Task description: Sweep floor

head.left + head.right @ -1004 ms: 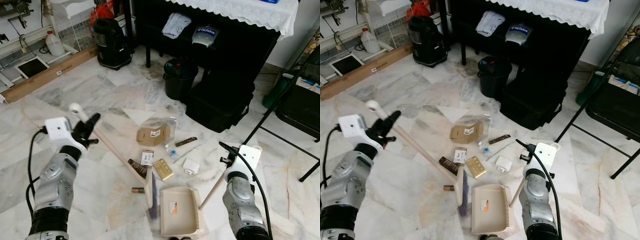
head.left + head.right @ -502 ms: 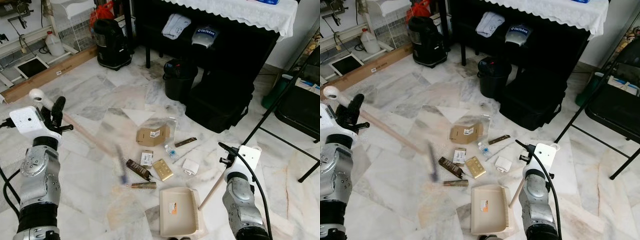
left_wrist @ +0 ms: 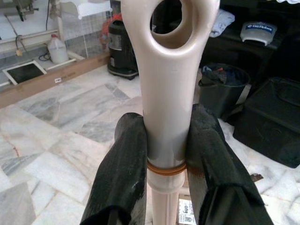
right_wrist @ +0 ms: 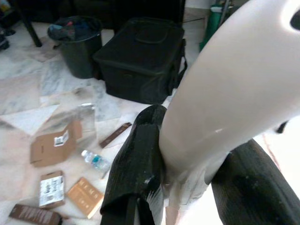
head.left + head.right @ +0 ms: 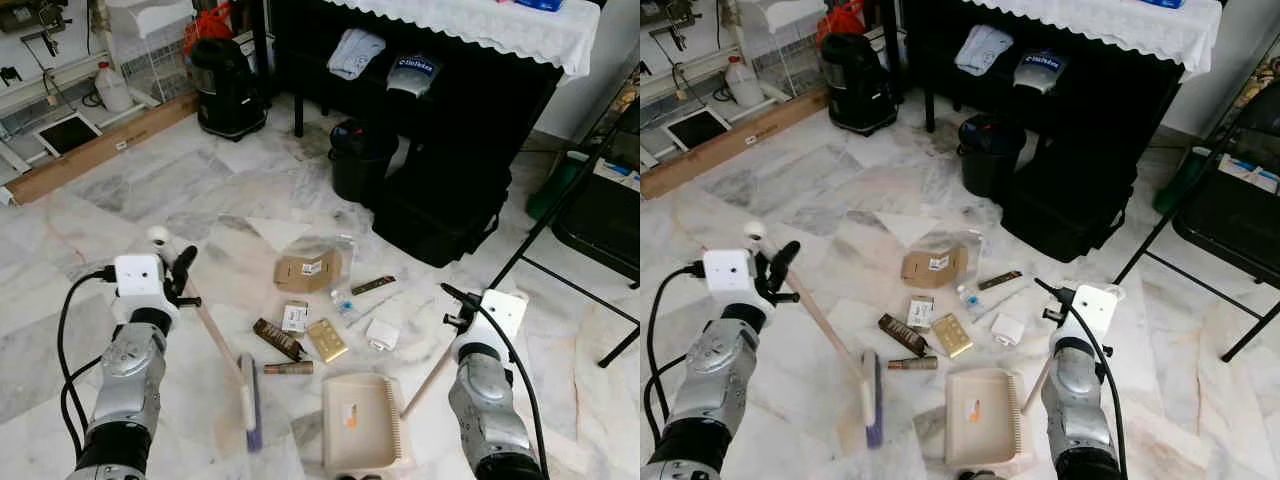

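Clenching my left gripper [image 3: 166, 154] on the broom [image 5: 247, 410], I note its head back at 9 o'clock of the dustpan [image 5: 362, 422], which my right gripper [image 4: 197, 176] grips, litter [image 5: 305, 340] unswept.

Litter [image 5: 320, 318] lies mid-frame on the floor [image 5: 130, 190]; dustpan [image 5: 362, 435] at lower centre, broom head [image 5: 249, 403] to its left, bin [image 5: 358, 158] above.
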You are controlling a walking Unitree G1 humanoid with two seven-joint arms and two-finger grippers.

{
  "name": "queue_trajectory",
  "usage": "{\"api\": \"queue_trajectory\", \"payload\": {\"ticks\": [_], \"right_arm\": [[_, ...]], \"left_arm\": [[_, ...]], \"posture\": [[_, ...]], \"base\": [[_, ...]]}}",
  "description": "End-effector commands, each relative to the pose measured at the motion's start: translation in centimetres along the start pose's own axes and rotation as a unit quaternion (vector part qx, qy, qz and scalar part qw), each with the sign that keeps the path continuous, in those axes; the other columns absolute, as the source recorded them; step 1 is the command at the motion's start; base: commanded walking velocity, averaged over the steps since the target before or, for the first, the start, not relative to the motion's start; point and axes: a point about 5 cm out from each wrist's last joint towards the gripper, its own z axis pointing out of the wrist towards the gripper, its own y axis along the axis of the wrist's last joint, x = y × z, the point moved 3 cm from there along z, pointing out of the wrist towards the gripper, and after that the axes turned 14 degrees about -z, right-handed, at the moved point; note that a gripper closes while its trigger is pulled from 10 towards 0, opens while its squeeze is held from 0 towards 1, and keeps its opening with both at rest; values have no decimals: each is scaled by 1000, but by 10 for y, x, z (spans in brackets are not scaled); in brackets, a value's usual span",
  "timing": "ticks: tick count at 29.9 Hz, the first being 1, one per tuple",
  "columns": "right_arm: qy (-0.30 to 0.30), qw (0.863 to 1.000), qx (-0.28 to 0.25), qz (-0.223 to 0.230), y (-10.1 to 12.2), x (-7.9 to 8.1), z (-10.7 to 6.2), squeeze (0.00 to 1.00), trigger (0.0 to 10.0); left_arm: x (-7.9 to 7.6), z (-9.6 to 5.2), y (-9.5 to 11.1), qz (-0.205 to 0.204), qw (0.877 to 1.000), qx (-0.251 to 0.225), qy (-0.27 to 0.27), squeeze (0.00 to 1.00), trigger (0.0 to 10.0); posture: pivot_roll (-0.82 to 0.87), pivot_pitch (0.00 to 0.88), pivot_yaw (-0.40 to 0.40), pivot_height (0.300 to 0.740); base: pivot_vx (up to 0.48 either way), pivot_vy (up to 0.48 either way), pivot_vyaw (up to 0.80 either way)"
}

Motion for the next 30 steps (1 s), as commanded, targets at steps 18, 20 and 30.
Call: {"api": "queue_trajectory", "payload": {"ticks": [18, 20, 30], "right_arm": [[-31, 999, -31, 15, 12, -18, 5, 0, 10000], [-28, 999, -32, 15, 11, -16, 6, 0, 10000], [-17, 998, -46, 27, 16, -11, 8, 0, 10000]], "left_arm": [[2, -2, -6, 25, 1000, -3, -7, 0, 10000], [1, -1, -7, 24, 1000, -1, -11, 0, 10000], [-3, -1, -12, 17, 999, 13, -26, 0, 10000]], "posture": [[-55, 91, -31, 740], [-49, 91, -32, 740], [-43, 96, -31, 740]], "base": [[0, 0, 0], [0, 0, 0], [0, 0, 0]]}}
